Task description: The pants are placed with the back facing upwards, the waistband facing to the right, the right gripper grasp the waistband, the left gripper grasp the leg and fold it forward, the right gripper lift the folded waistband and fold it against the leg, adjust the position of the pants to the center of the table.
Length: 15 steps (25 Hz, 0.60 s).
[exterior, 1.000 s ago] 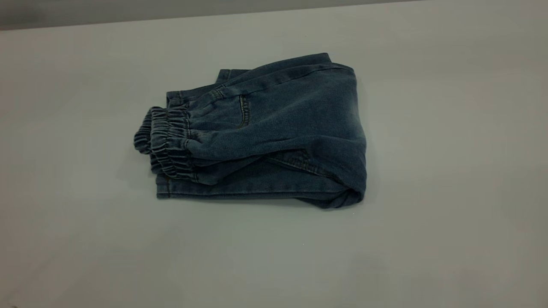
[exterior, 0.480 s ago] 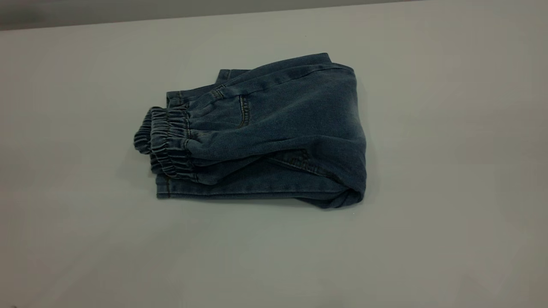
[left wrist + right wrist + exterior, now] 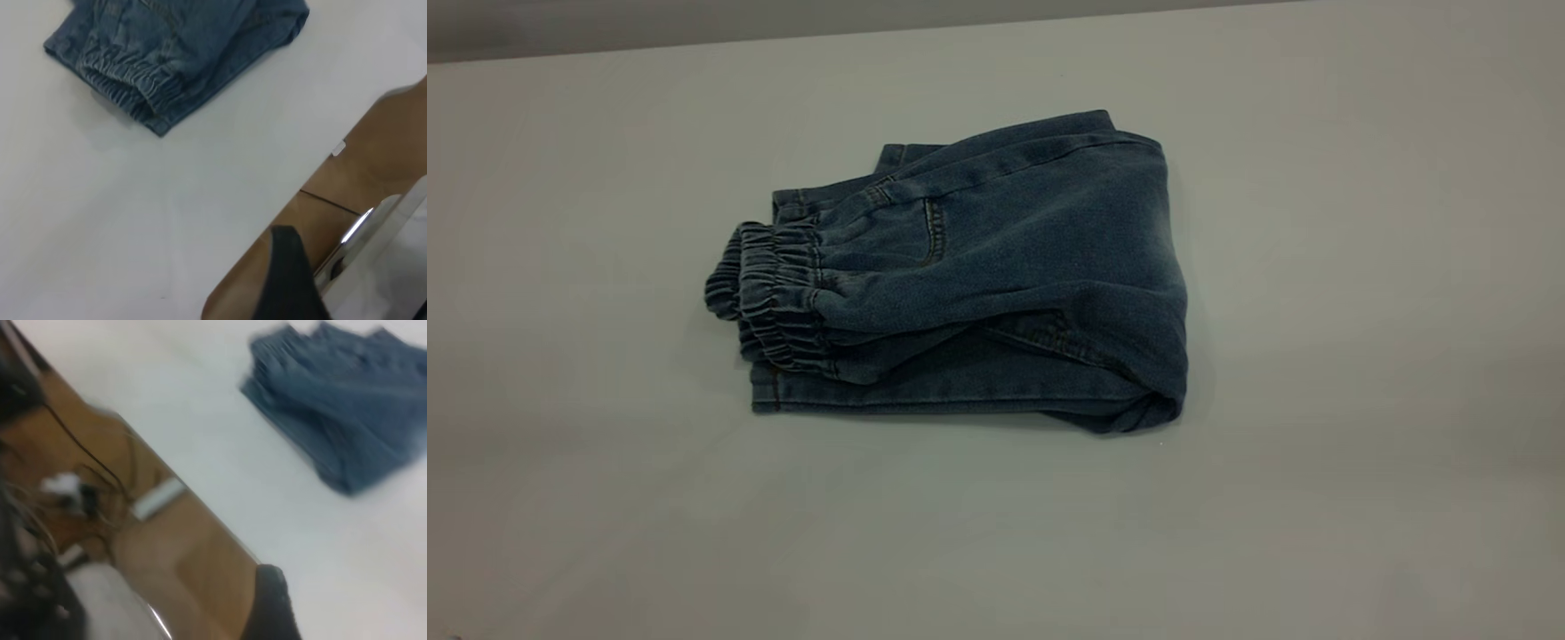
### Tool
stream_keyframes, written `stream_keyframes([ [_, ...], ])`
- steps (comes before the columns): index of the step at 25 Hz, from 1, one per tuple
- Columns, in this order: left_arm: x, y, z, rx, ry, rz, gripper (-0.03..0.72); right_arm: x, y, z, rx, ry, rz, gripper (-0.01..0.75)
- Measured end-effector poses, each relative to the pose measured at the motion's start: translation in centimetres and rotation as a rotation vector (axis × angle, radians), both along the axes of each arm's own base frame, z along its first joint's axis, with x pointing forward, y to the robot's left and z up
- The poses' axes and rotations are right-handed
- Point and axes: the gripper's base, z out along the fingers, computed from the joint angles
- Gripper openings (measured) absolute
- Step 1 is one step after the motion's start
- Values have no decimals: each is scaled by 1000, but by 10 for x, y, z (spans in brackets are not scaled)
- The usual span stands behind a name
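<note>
Nothing moved | folded denim pants (image 3: 996, 276), ruffled waistband (image 3: 769, 293) | tools' state perhaps unreadable

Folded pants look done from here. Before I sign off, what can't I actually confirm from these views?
- Both grippers: absent from the exterior view; each wrist view shows only a dark tip at its edge, left gripper, right gripper, so finger state is unreadable.
- The leg: folded inside the pants, under the waistband.
- Centring: the table runs past the frame edges.
- Right wrist view: motion-blurred.
</note>
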Motion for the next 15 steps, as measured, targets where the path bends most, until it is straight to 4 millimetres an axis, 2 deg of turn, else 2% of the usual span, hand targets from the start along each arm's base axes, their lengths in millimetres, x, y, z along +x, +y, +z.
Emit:
stream_keyframes([
  [3, -10, 7, -2, -30, -42, 0, 454, 2, 1, -19, -54, 49, -3, 461],
  [7, -23, 17, -9, -68, -96, 1, 454, 3, 1, -19, -51, 51, -5, 459],
  [10, -31, 23, -22, -87, -112, 9, 454, 2, 1, -19, -50, 54, -5, 459],
  [15, -32, 24, -43, -170, -157, 50, 454, 2, 1, -19, -51, 55, -4, 459],
])
